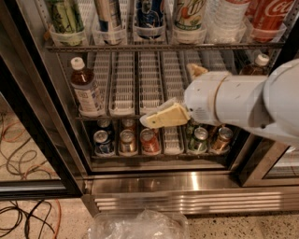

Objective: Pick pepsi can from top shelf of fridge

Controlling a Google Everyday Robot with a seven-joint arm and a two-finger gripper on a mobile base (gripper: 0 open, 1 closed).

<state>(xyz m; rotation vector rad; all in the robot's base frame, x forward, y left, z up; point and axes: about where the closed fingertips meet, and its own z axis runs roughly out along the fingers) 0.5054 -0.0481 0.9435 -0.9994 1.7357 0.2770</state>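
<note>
The pepsi can (149, 13), dark blue with white markings, stands on the top shelf (117, 47) of the fridge (187, 184), between a slim blue-and-silver can (110, 16) and a white-and-green can (189, 14). Its top is cut off by the frame edge. My gripper (166, 116), cream-coloured on a white arm (243, 102), hangs in front of the middle rack, well below the pepsi can and slightly to its right. It holds nothing that I can see.
A brown bottle (86, 91) stands at the left of the middle rack. Several cans (149, 140) line the lower rack. A red Coca-Cola can (273, 14) is at the top right. Black door frames flank the opening. Cables (18, 154) and a plastic bag (138, 226) lie on the floor.
</note>
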